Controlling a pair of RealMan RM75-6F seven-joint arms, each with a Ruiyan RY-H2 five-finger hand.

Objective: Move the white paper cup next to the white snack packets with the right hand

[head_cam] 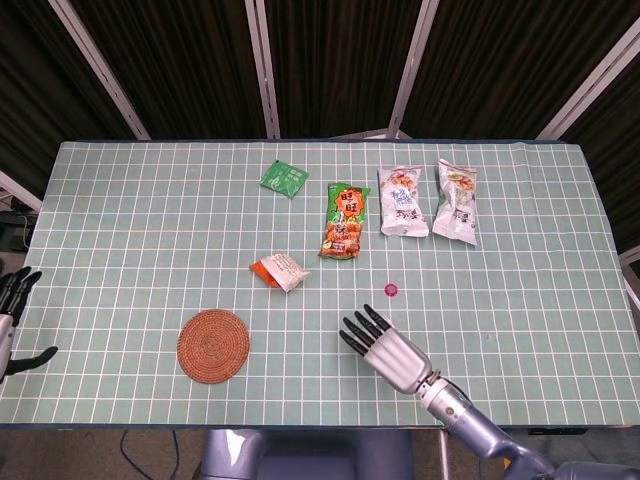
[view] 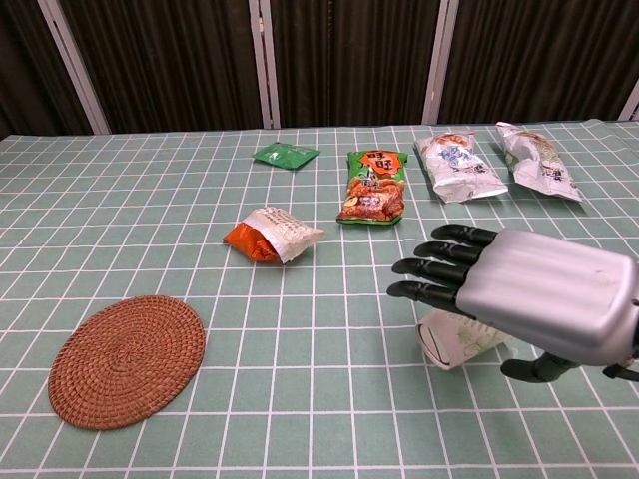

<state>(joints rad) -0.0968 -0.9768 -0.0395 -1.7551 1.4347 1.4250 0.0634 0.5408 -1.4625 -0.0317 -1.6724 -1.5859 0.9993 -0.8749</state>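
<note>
The white paper cup [view: 455, 342] with a leaf print lies on its side on the table, its base toward the near left. My right hand [view: 529, 294] hovers just above it with fingers stretched flat and apart, holding nothing. In the head view the right hand [head_cam: 387, 346] covers the cup. Two white snack packets [head_cam: 403, 201] [head_cam: 456, 201] lie side by side at the far right; the chest view shows the packets [view: 459, 168] [view: 539, 160] well beyond the hand. My left hand [head_cam: 10, 315] hangs off the table's left edge, fingers apart and empty.
A woven round coaster [head_cam: 213, 345] sits near the front left. An orange and white packet [head_cam: 279, 271] lies mid-table, an orange-green snack bag [head_cam: 345, 220] stands left of the white packets, and a green sachet [head_cam: 284, 178] lies farther back. A small pink cap [head_cam: 391, 290] lies by the hand.
</note>
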